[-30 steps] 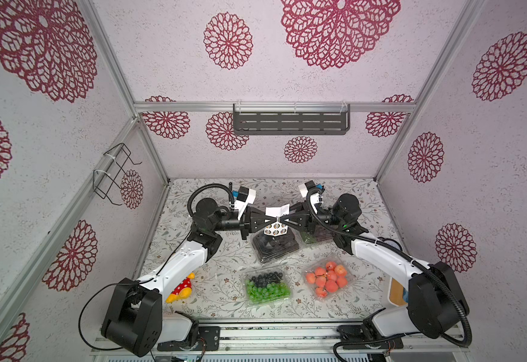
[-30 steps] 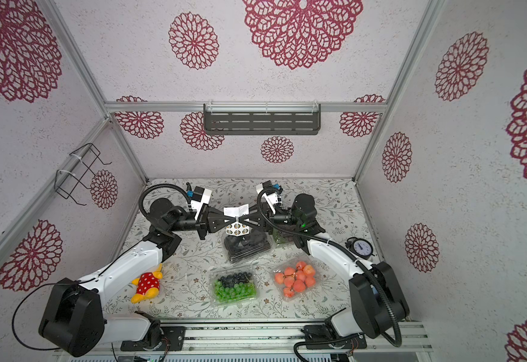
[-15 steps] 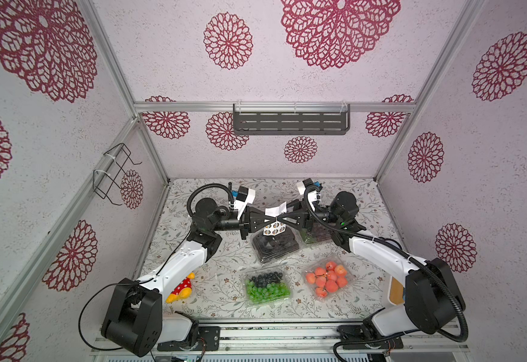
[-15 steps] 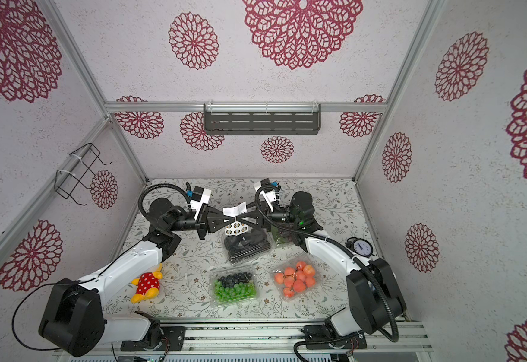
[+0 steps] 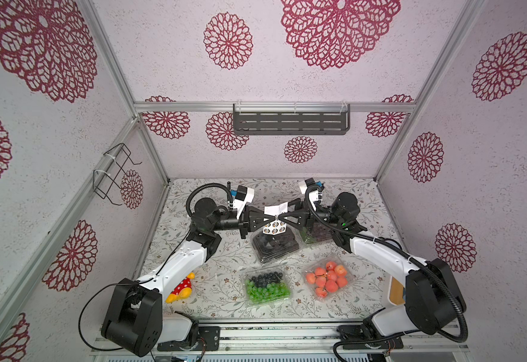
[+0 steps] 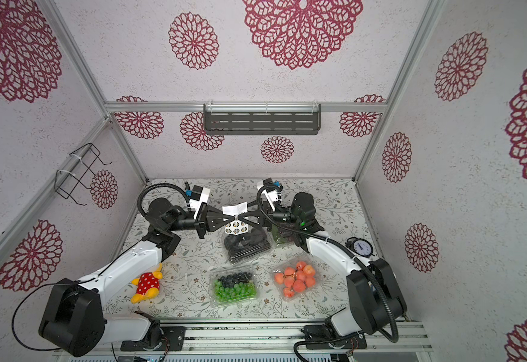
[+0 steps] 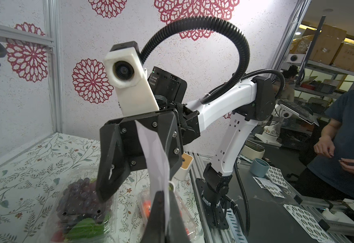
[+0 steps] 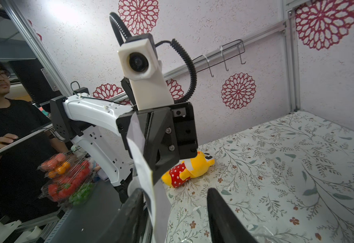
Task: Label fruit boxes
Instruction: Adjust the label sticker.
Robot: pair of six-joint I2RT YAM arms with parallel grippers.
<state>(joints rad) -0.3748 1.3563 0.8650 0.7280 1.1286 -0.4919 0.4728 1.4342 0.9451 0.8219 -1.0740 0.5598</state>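
My left gripper point(image 5: 273, 217) point(image 7: 164, 194) is shut on the edge of a white sticker sheet point(image 5: 275, 226) point(image 7: 154, 151), held in the air above the fruit box of black fruit point(image 5: 275, 247) point(image 6: 247, 247). Facing it, my right gripper point(image 5: 281, 217) point(image 8: 173, 207) stands open, its jaws apart, with the sheet point(image 8: 143, 170) beside one finger. The box of dark purple fruit point(image 5: 317, 234) point(image 7: 81, 195) lies partly under my right gripper. Nearer the front are the green-and-blue box point(image 5: 267, 286) point(image 6: 233, 286) and the orange-red box point(image 5: 327, 280) point(image 6: 296, 279).
A yellow and red plush toy point(image 5: 180, 288) point(image 8: 189, 168) lies by my left arm. A small clock point(image 6: 361, 246) and a white wood-topped block point(image 5: 395, 290) sit at the right side. A dark shelf point(image 5: 290, 120) hangs on the back wall, a wire rack point(image 5: 115, 175) on the left wall.
The right gripper's jaws have spread apart around the sheet. The left gripper has stayed shut on the sheet and has hardly moved.
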